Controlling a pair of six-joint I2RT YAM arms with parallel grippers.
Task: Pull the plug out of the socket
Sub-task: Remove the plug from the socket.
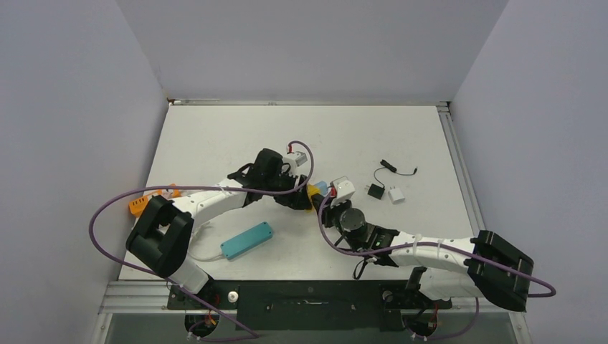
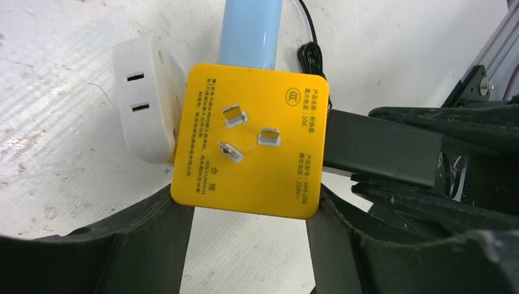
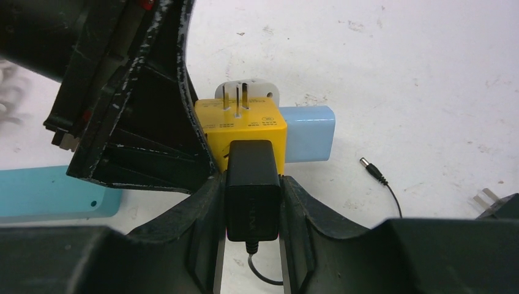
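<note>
Tightly on black plug (image 3: 252, 187), right claw (image 3: 251, 202); left claw (image 2: 245, 226) around yellow socket cube (image 2: 251, 141).

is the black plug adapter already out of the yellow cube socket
No, in the right wrist view the black plug adapter sits against the yellow cube socket, clamped by the right gripper.

At bench (image 1: 215, 136) centre, the socket cube (image 2: 248, 138) sits between both end effectors; a power strip (image 1: 247, 240) lies at 7 o'clock, two adapters (image 1: 387, 192) at 3 o'clock.
</note>
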